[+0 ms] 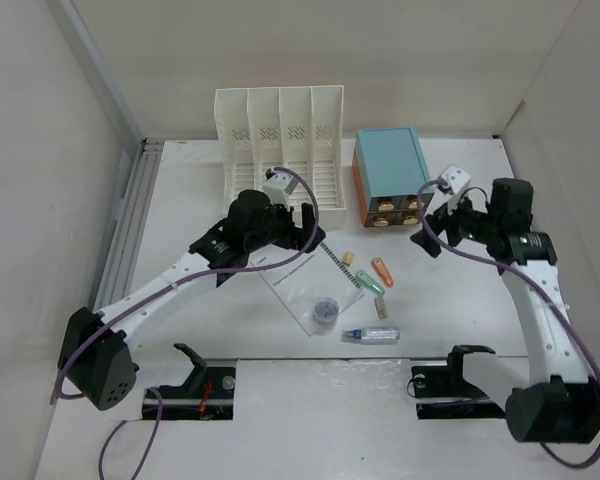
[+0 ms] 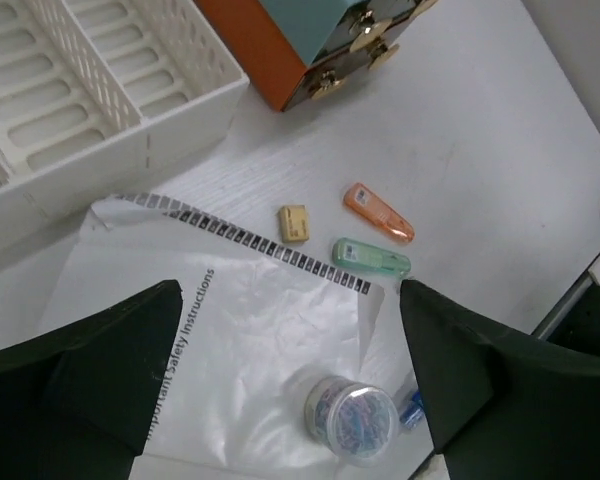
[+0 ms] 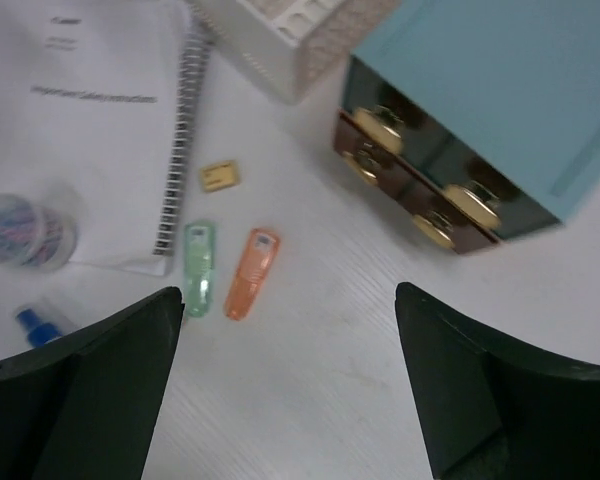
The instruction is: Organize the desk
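Observation:
The desk (image 1: 460, 300) is a broad white tabletop. On its middle lies a spiral-bound booklet (image 1: 300, 280) with a clear round jar of paper clips (image 1: 324, 311) standing on it. My left gripper (image 1: 308, 228) hovers open over the booklet (image 2: 240, 330), with the jar (image 2: 352, 418) well in front of its jaws (image 2: 290, 290), nearer the front edge. Right of the booklet lie a small yellow eraser (image 2: 294, 223), an orange marker-like case (image 2: 378, 213) and a green one (image 2: 370, 258). My right gripper (image 1: 435, 215) hangs open and empty over bare desk (image 3: 310, 400), near the orange case (image 3: 250, 272).
A white slotted file rack (image 1: 280, 140) stands at the back, with a teal-topped box with orange drawers (image 1: 390, 165) to its right. A small blue-capped spray bottle (image 1: 372, 334) lies near the front edge. Walls close in on both sides.

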Robot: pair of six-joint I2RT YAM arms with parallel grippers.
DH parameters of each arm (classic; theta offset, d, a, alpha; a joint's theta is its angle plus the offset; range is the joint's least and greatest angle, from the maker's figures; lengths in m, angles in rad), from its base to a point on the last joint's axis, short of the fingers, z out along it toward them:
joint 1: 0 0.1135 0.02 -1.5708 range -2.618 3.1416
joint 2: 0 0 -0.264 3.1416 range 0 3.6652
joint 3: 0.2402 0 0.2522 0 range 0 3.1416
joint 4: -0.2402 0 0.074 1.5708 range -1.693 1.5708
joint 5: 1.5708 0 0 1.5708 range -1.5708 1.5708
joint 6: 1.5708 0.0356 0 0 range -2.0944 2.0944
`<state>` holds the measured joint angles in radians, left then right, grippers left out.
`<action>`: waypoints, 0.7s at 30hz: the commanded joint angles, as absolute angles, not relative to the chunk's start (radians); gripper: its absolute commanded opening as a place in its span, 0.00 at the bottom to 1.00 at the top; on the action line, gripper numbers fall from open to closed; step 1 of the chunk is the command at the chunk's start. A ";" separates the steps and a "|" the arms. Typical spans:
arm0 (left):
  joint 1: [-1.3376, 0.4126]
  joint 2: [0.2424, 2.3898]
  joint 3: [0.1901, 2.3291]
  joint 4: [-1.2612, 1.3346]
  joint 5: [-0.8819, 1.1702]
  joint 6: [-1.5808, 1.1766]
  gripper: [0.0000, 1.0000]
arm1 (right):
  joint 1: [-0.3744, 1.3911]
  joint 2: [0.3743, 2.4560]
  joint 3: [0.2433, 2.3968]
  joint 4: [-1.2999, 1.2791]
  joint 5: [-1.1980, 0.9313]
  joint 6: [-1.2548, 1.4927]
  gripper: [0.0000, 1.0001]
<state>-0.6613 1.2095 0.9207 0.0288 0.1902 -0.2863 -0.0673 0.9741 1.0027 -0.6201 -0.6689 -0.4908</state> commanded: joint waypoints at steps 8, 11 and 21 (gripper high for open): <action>-0.805 0.999 0.636 0.116 -0.127 -0.774 0.92 | 0.331 1.287 1.118 -0.731 -0.688 -0.625 0.92; -0.815 0.870 0.507 0.126 -0.211 -0.834 0.88 | 0.394 1.305 1.097 -0.626 -0.612 -0.580 0.92; -0.815 0.663 0.399 0.083 -0.242 -0.882 0.62 | 0.527 1.305 1.023 -0.640 -0.606 -0.705 0.99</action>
